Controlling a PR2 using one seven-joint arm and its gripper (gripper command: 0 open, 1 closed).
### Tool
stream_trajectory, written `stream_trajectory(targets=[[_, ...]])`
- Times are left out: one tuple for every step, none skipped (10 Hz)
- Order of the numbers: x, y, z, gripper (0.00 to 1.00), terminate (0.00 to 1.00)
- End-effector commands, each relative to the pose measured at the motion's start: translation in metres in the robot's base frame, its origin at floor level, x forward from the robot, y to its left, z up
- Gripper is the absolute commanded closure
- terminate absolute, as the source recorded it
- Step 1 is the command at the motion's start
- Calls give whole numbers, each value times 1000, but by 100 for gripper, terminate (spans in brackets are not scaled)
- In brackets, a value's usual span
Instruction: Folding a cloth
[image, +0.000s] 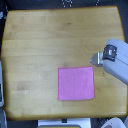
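On the wooden table (40, 45), toward its near side and a little right of centre, the pink cloth (76, 83) lies spread flat, roughly square. Just beyond its far-right corner hangs the gripper (96, 59), coming in from the exterior view's right; whether its fingers are apart or together cannot be told.

A robot test bench or lab-like workspace is suggested, seen from directly overhead. The scene is filled by a bare wooden tabletop (45, 45) with rounded corners. A grey robot arm (116, 62) is seen entering from the exterior view's right. Dark floor and blurred pale equipment are glimpsed past the table's edges; their nature cannot be told.
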Motion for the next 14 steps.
stream_trajectory(targets=[[-39, 40, -25, 0, 0], [-42, 45, -28, 0, 0], [-42, 50, -29, 0, 0], [-39, 60, -34, 0, 0], [-38, 63, -37, 0, 0], [-38, 72, -44, 0, 0], [-36, 81, -50, 0, 0], [-32, 90, -52, 0, 0], [-32, 93, -53, 0, 0], [-34, 96, -57, 0, 0], [-37, 97, -62, 0, 0], [-40, 91, -67, 0, 0], [-43, 88, -71, 0, 0], [-46, 86, -75, 0, 0]])
